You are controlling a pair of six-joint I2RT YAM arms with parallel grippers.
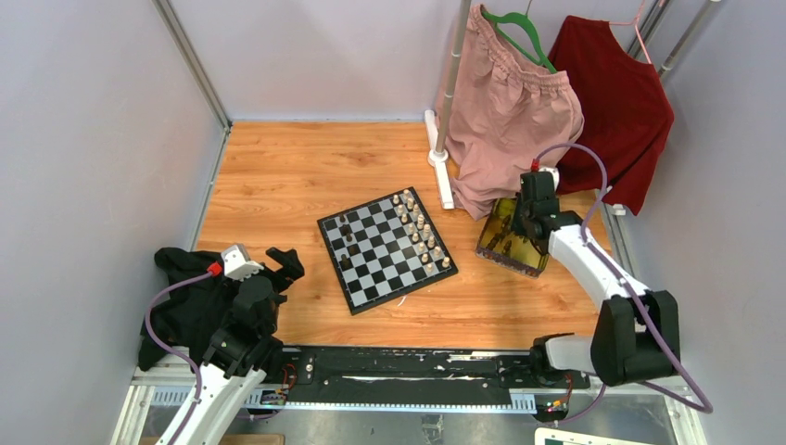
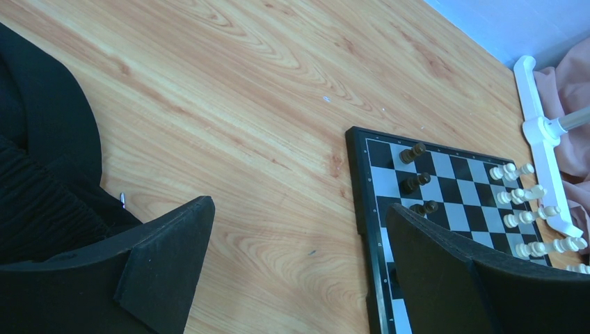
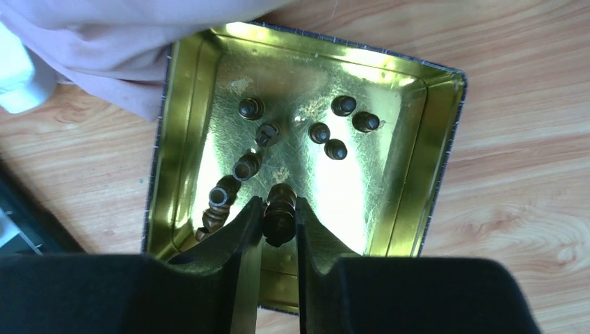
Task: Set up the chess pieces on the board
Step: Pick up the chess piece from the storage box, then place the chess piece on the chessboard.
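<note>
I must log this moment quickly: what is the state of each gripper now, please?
Left gripper: open, holding nothing, above the bare table beside the board.
Right gripper: closed on a dark chess piece inside the gold tray.

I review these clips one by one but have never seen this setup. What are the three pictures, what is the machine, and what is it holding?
Two robot arms are bolted at the near edge of a wooden table. The wide picture looks down from above and behind them; the other two come from cameras on each wrist, so the black shapes at the bottom are each arm's own fingers.

In the middle lies a chessboard, with cream pieces along one side and a few dark pieces on the other. The right gripper reaches into a gold tray of loose dark pieces and is closed around one dark piece. The left gripper is open and holds nothing, beside a black cloth. Pink and red clothes hang at the back.
</note>
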